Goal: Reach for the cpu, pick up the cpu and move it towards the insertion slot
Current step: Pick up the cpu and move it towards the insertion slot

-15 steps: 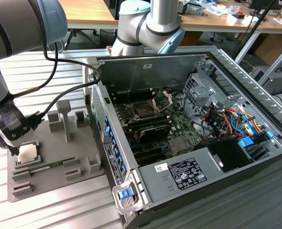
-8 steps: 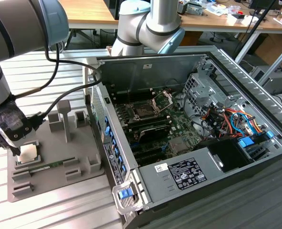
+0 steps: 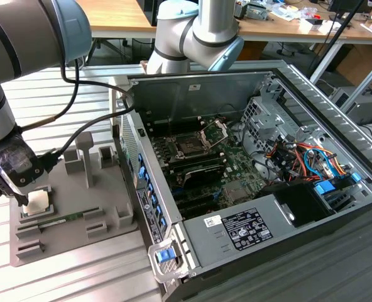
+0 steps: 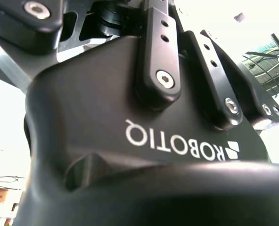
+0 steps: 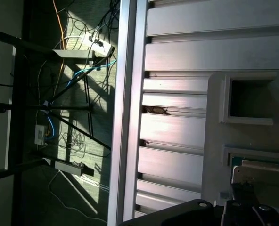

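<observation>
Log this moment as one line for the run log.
phase: reach | hand: at cpu, over tray | cpu: lying in tray | slot: in case, apart from hand

CPU at my jaws, socket far off

The cpu [image 3: 38, 201] is a thin, pale silver-beige square that I see lying flat, right at the tips of the jaws of my gripper [image 3: 21, 197]; whether they touch it I cannot tell. In the first wrist view the cpu [image 5: 266, 174] shows just beyond the jaws. The insertion slot [image 3: 190, 146], a dark-centred square in a silver frame with its load plate tilted up, lies well apart from the jaws, toward the exterior view's right.
</observation>
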`<state>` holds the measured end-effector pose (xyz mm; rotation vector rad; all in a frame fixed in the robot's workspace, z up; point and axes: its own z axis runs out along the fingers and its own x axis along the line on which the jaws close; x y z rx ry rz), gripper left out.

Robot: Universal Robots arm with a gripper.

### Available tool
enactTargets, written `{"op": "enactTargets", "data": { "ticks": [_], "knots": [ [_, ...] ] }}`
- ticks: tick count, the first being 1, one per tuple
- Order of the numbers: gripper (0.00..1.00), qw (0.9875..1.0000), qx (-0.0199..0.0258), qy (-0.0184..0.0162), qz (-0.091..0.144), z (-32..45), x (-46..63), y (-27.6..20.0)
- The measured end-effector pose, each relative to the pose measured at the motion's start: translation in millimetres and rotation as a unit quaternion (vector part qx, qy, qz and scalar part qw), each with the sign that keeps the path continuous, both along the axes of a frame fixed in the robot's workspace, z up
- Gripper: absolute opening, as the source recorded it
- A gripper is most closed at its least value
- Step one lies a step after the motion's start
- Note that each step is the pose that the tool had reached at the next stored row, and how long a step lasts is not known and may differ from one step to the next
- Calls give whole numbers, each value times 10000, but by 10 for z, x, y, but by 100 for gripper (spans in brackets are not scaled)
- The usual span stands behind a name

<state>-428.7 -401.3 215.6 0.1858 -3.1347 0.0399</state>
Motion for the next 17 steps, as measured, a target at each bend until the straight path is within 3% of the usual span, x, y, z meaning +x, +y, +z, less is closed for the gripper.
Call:
{"op": "enactTargets", "data": {
  "ticks": [13, 16, 17],
  "knots": [
    [11, 10000, 0, 0, 0, -3, 2, 0],
    [30, 10000, 0, -1, 0, -4, 2, 0],
    [30, 10000, 0, -1, 0, -4, 2, 0]
  ]
}}
